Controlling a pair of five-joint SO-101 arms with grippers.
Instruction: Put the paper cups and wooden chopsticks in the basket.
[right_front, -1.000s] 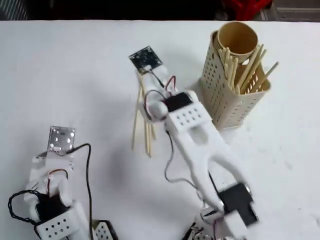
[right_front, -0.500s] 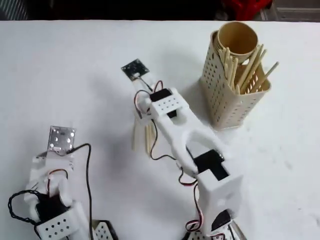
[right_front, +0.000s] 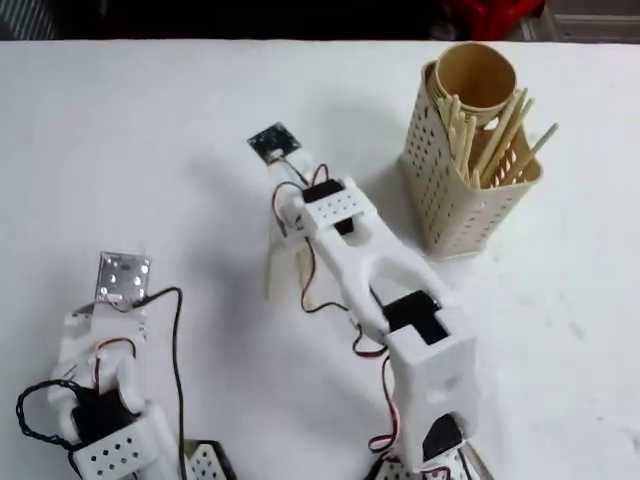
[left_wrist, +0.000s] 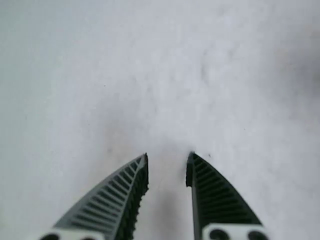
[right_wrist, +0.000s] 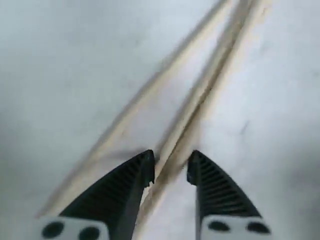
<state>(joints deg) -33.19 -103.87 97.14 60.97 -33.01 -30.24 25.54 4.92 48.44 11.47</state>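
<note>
1. Right gripper (right_wrist: 170, 160) has dropped over loose chopsticks (right_wrist: 200, 95) on the table (right_front: 150, 120); its jaws are narrow, straddling one; a grasp looks imminent.
2. Left gripper (left_wrist: 167, 157) stays idle, narrowly parted; the basket (right_front: 440, 200) already holds a cup (right_front: 475, 75).

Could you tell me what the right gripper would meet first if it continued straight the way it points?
The right gripper would most likely meet the wooden chopsticks first, lying on the table.

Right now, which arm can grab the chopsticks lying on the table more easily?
Right. The right hand is open just over the loose chopsticks, with a pair between its tips. The left hand sits over bare table, away from them.
</note>
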